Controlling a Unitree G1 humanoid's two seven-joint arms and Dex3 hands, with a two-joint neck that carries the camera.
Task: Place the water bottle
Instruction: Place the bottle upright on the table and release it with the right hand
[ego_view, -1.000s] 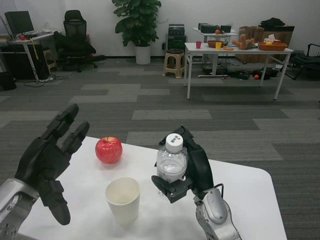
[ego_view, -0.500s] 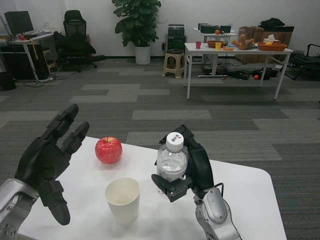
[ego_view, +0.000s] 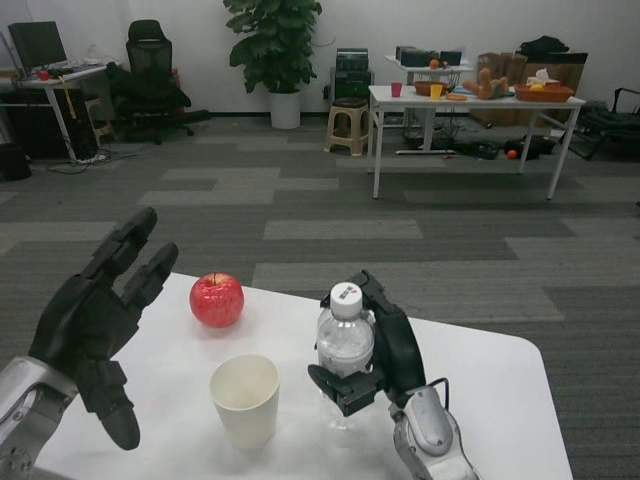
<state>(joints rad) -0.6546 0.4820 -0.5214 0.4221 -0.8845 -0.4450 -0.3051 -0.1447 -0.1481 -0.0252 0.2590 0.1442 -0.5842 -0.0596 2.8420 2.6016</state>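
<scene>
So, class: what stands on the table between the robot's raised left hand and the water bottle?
In the head view, a white paper cup stands between the left hand and the water bottle, which the right hand grips.

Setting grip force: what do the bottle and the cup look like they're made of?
Bottle: clear, glossy, thin plastic by its look; you see through it, and its white cap looks like plastic. Cup: matte off-white with a thin rim, probably paper, though light plastic can't be ruled out. Right hand grips the bottle.
</scene>
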